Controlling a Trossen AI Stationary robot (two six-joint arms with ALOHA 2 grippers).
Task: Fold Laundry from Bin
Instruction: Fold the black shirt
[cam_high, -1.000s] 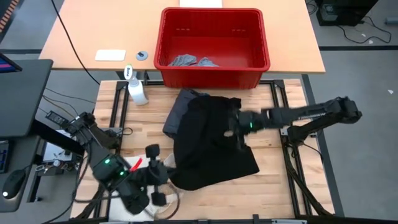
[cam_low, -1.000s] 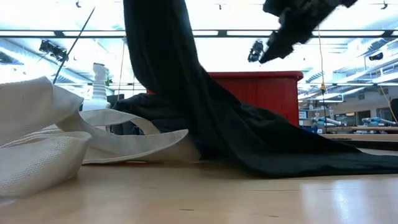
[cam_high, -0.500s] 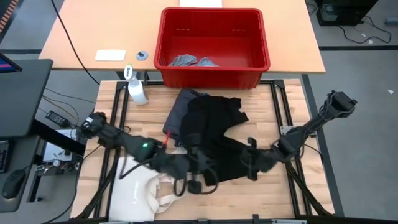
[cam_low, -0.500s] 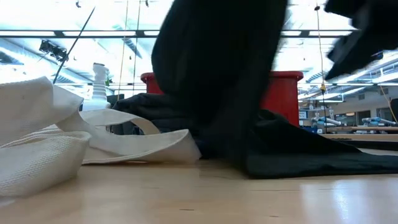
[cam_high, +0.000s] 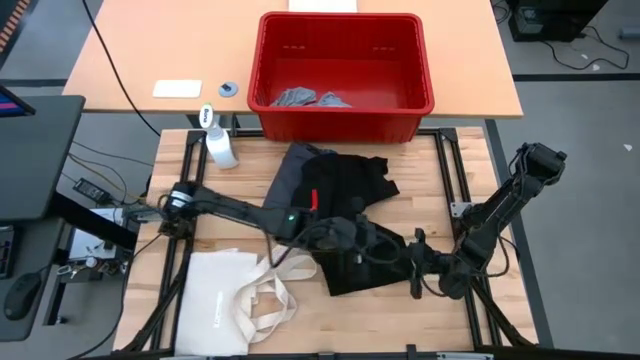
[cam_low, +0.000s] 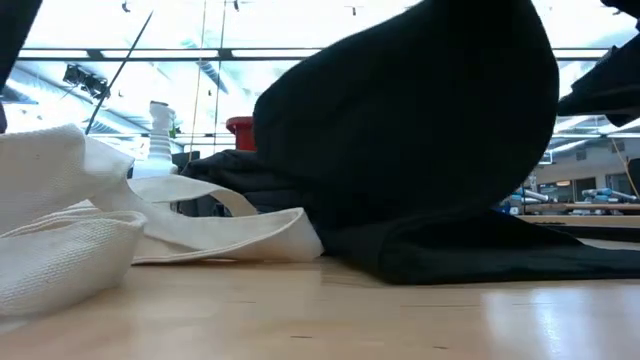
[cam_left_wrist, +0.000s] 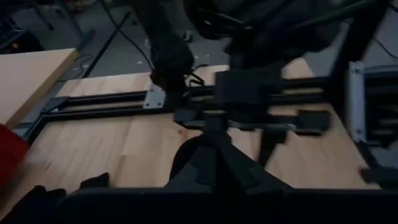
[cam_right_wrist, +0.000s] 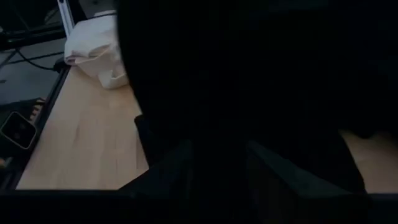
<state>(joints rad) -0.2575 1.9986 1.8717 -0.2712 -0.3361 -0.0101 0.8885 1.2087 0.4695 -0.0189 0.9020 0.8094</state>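
The large black garment (cam_high: 340, 200) lies mid-table on a dark grey piece (cam_high: 284, 182). Its near part (cam_high: 350, 275) is doubled over and raised; in the low view it stands as a tall black hump (cam_low: 410, 140). My left gripper (cam_high: 372, 243) reaches in from the left, shut, over this near part. My right gripper (cam_high: 412, 268) faces it from the right, with black cloth (cam_right_wrist: 249, 74) filling its wrist view. The red bin (cam_high: 340, 125) stands beyond the far edge with small grey pieces (cam_high: 300, 98) on its floor. My left gripper is shut on the black garment's raised near part (cam_left_wrist: 205, 162), coming nearly level from the table's left. Which edge or how many layers it has is hidden by the cloth; the cloth hangs below it, with the rest on the table. My right gripper has black cloth (cam_right_wrist: 217, 155) between its two fingers (cam_right_wrist: 177, 171), coming nearly level from the table's right. The cloth covers the place of contact. The garment's lower part rests on the table.
A cream tote bag (cam_high: 225, 305) with long handles lies at the near left, close beside the black garment. A white spray bottle (cam_high: 220, 145) stands at the far left. Bare wood shows at the right (cam_high: 430, 190).
My left gripper has swept from the near left corner toward the table's right, carrying the garment's near left part over the rest. My right gripper has gone from the garment's middle toward the near right and down. The garment's near half is now doubled over and narrower.
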